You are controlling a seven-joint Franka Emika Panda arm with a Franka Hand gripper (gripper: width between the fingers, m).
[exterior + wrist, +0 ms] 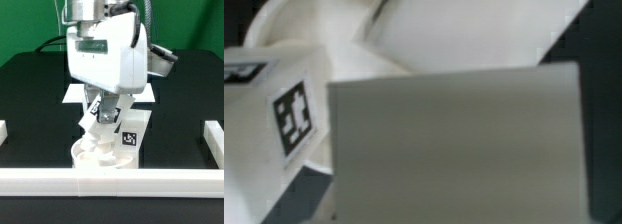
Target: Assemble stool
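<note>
The round white stool seat [98, 158] lies on the black table just behind the front rail. A white leg [129, 136] with a black-and-white tag stands on its exterior-view right side. My gripper [103, 111] hangs right above the seat, its fingers closed around a second white leg [90, 123] that tilts down onto the seat. In the wrist view a large grey-white block face [455, 150], the held leg seen very close, fills most of the picture and hides my fingertips. A tagged leg [288, 112] shows beside it, with curved white seat plastic [473, 30] behind.
White border rails run along the front [110, 182], the exterior view's left [3, 130] and right [213, 136]. The marker board [72, 96] lies behind the arm, mostly hidden by the wrist. Black table surrounds the seat.
</note>
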